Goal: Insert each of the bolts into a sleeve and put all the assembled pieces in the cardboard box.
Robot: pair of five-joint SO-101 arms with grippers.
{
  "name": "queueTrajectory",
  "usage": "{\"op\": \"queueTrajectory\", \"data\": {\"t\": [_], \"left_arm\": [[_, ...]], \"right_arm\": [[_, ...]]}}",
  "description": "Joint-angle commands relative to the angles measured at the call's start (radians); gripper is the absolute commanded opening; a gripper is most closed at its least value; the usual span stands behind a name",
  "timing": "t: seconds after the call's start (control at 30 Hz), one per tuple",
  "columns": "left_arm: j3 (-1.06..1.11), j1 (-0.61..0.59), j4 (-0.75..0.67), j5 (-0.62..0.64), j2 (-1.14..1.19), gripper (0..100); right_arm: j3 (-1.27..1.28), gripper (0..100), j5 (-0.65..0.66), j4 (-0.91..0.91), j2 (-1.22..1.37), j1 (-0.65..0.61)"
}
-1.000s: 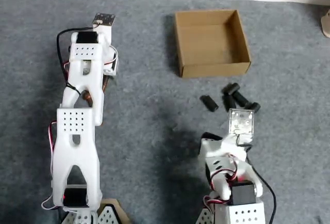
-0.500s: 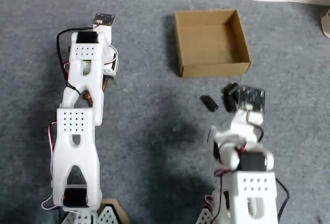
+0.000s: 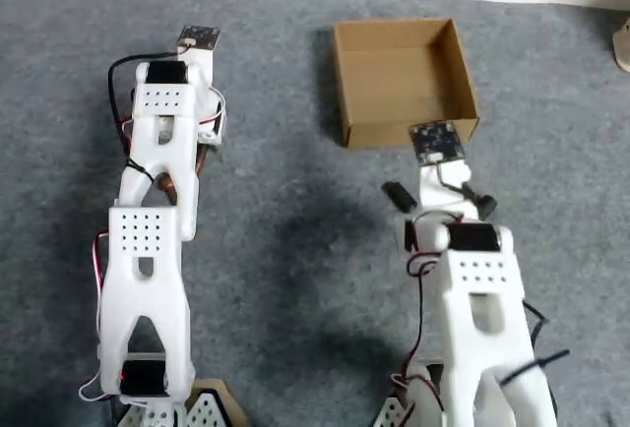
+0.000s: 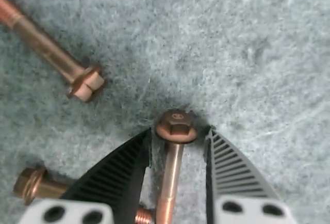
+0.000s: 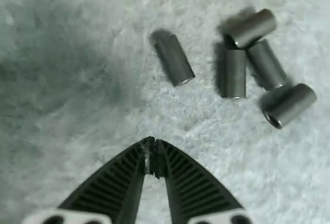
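Stretched up the frame since a second ago, the right arm (image 3: 472, 289) now ends just below the box, while the left arm (image 3: 157, 201) has kept still at the left of the high view. The left gripper (image 4: 178, 133) stands partly open astride a copper-coloured hex-head bolt (image 4: 171, 177), with gaps on either side. Other copper bolts (image 4: 49, 46) lie near it on the grey felt worktop (image 3: 285, 250). An open brown cardboard box (image 3: 404, 134) sits at upper centre. Just below it lie short dark grey cylindrical sleeves (image 5: 172, 59), one apart and four clustered. The right gripper (image 5: 153, 157) is closed on nothing, near them.
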Motion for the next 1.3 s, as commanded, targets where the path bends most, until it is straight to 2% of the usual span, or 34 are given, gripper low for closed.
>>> {"op": "queueTrajectory", "data": {"t": [0.0,0.13,0.33,0.5,0.67,0.8,1.27], "left_arm": [[-0.001,0.005,-0.005,-0.005,0.016,16],[-0.001,0.005,-0.005,-0.005,0.016,16],[-0.001,0.007,-0.006,-0.005,0.016,16],[-0.001,0.008,-0.006,-0.005,0.016,16],[-0.001,0.01,-0.006,-0.005,0.016,16],[-0.001,0.01,-0.006,-0.005,0.016,16],[-0.001,0.01,-0.006,-0.005,0.016,16]], "right_arm": [[-0.079,8.7,0.043,-0.051,0.079,0.005],[-0.17,18.7,0.041,-0.064,0.189,0.005],[-0.338,18.8,0.046,-0.058,0.361,0.005],[-0.412,18.8,0.157,-0.024,0.504,-0.027],[-0.492,18.8,0.175,0.007,0.595,-0.074],[-0.533,18.8,0.245,0.007,0.634,-0.101],[-0.71,18.7,0.244,0.001,0.886,-0.088]]}}
